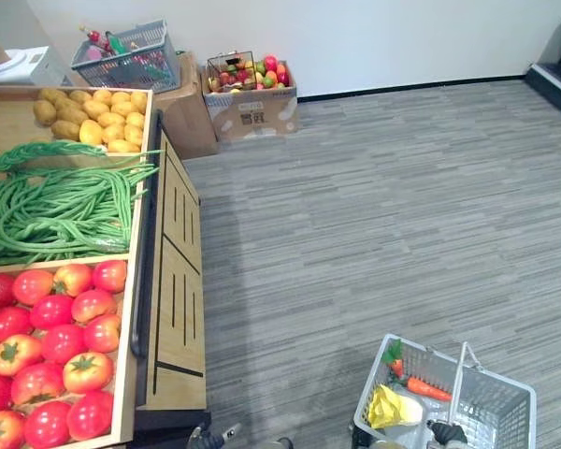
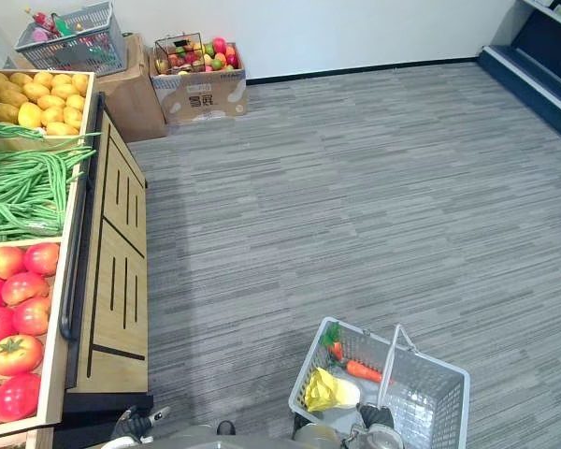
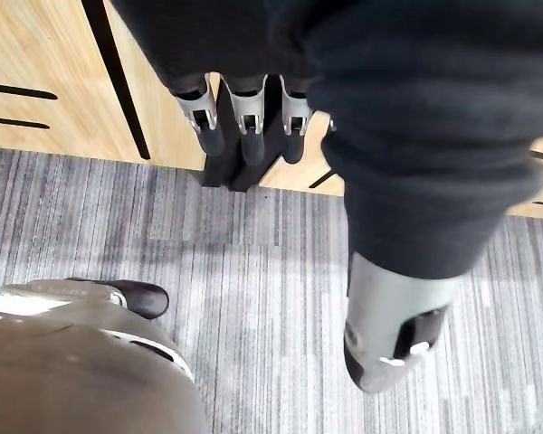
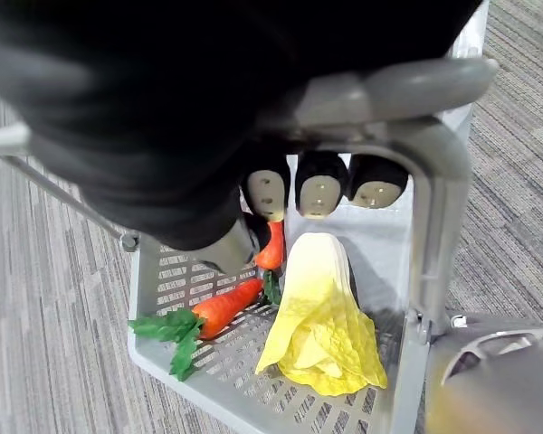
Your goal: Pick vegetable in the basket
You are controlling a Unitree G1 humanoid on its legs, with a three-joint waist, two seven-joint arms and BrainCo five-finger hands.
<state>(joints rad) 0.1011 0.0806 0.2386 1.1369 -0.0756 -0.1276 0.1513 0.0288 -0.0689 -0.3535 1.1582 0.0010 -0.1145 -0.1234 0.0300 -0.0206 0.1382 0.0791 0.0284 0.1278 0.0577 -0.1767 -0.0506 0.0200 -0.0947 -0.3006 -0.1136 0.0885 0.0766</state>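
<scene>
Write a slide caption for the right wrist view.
Right hand grips the basket handle above carrots and a yellow leafy vegetable.

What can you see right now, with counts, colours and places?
wooden stand: one, light brown, robot's left
potatoes: heap, yellow-brown, far bin
long beans: pile, green, middle bin
tomatoes: many, red, near bin
shopping basket: one, grey, robot's right
carrots: two, orange, in shopping basket
cabbage: one, yellow, beside carrots
cardboard boxes: two, brown, far wall
fruit: pile, mixed colours, on one box
plastic basket: one, blue-grey, on other box
left hand: open, beside wooden stand
right hand: curled round shopping basket's handle
</scene>
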